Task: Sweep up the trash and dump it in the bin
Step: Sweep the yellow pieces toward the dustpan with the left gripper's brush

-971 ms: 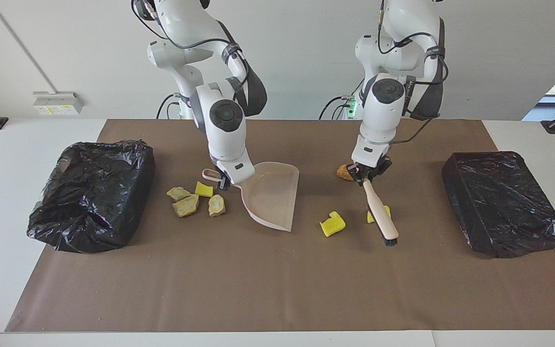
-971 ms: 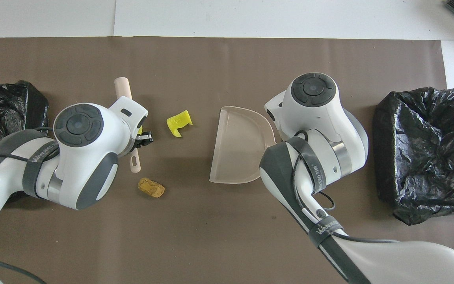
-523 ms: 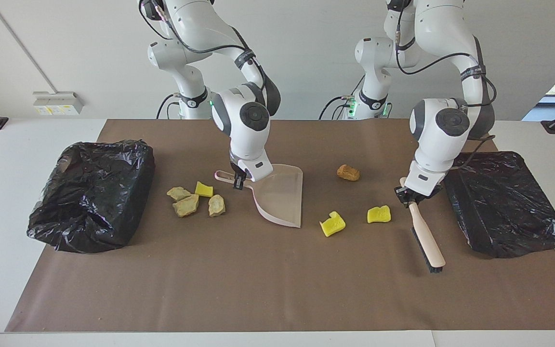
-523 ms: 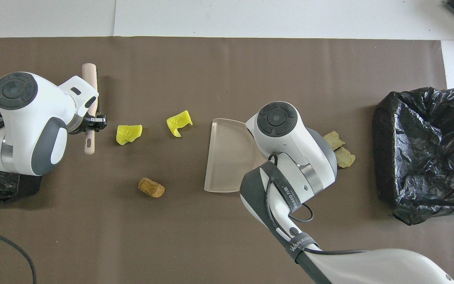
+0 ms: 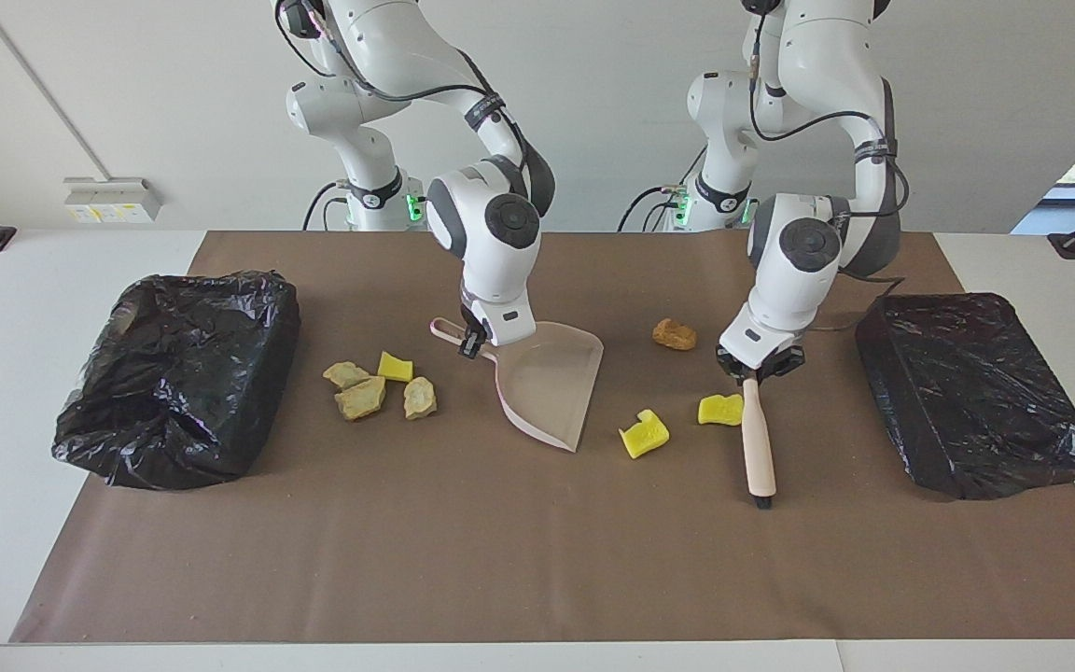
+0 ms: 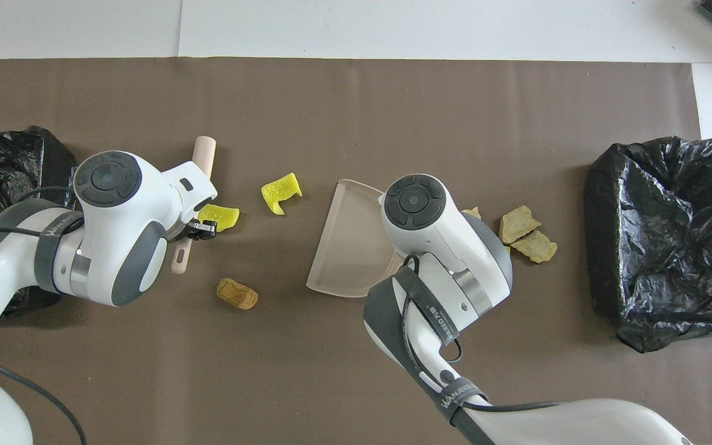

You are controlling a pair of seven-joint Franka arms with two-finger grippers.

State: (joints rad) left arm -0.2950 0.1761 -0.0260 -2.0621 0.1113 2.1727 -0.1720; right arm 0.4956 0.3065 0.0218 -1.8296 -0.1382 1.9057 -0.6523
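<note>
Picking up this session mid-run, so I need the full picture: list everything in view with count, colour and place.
Trash near dustpan mouth: 3; two yellow, one orange-brown, toward the left arm's end.
Trash near dustpan handle: 4; three tan-olive, one yellow.
Dustpan: 1, pale pink, mid-table, empty.
Brush: 1, pale handle, dark bristles, beside a yellow piece.
Bins: 2, black-bagged, one at each end.
Mat: 1, brown, covering table.
Wall box: 1, white.
Right pincer: shut on dustpan handle.
Left pincer: shut on brush handle.
</note>
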